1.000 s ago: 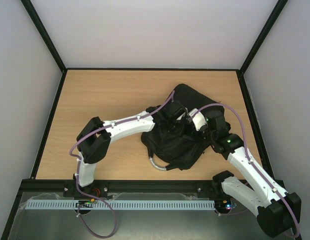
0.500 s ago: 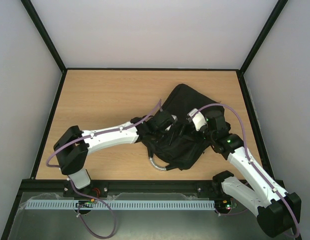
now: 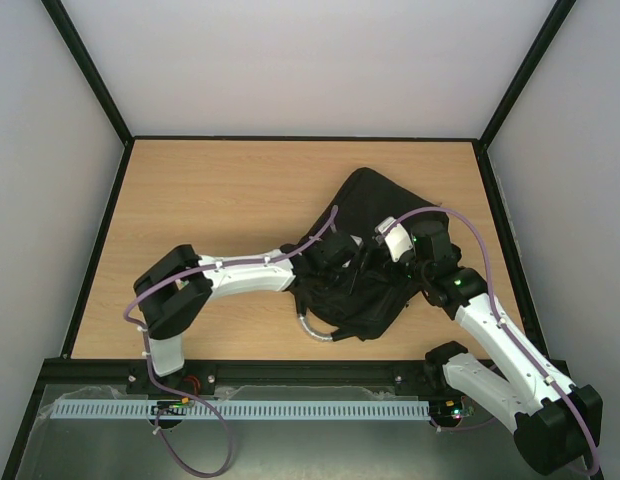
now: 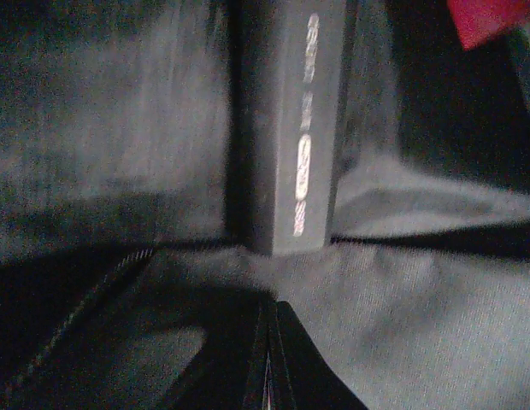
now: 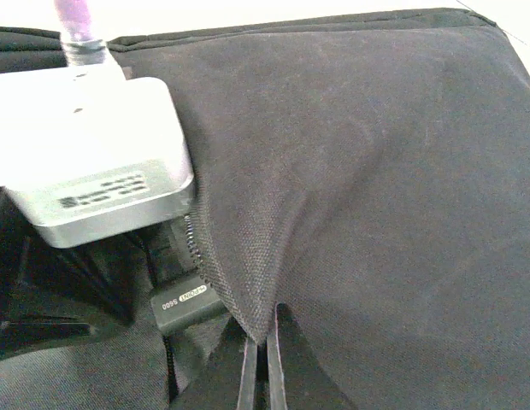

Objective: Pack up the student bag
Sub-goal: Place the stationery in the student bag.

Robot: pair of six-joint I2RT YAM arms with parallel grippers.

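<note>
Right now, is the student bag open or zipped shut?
Open. The right gripper pinches the student bag at its unzipped edge. Zipper teeth show along that edge, and a black labelled item shows beneath it.

— How many bags on the counter (image 3: 210, 190)?
— One student bag (image 3: 375, 200), with one grey loop handle (image 3: 310, 329).
— Arms?
— Two: left arm (image 3: 245, 272) and right arm (image 3: 500, 335). So two pincers, the left pincer (image 4: 269, 316) and the right pincer (image 5: 262, 337).
— Smaller things?
— One dark block with silvery lettering (image 4: 291, 128) and one red scrap (image 4: 483, 19). The right wrist camera shows one small black labelled piece (image 5: 186, 303); I cannot tell if it's that same block.
</note>
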